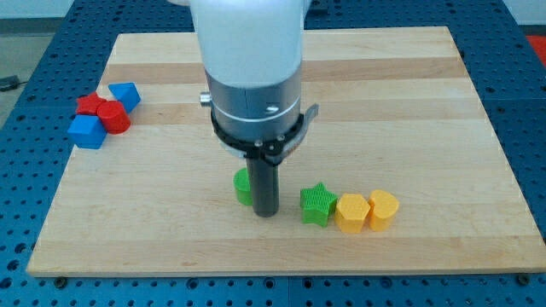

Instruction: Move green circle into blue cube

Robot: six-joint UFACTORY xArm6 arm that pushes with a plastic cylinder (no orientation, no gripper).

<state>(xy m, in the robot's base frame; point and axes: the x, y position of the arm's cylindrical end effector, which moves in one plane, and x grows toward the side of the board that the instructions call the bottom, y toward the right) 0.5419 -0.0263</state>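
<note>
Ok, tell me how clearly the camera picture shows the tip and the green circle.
Camera view: even, soft light, sharp focus; faint glare on the white arm housing; my tip is clear, its rod hiding the right part of the green circle at its left.

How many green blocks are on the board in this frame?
2. A green circle sits at the view's bottom centre, partly hidden behind my tip, touching it on the left. A green star lies to its right, beside the yellow blocks.

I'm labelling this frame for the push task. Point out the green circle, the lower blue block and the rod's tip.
green circle (pixel 242 186), camera view, its visible left edge
blue block (pixel 86 132), camera view, its top face
my tip (pixel 267 211), camera view, the rod's very end
</note>
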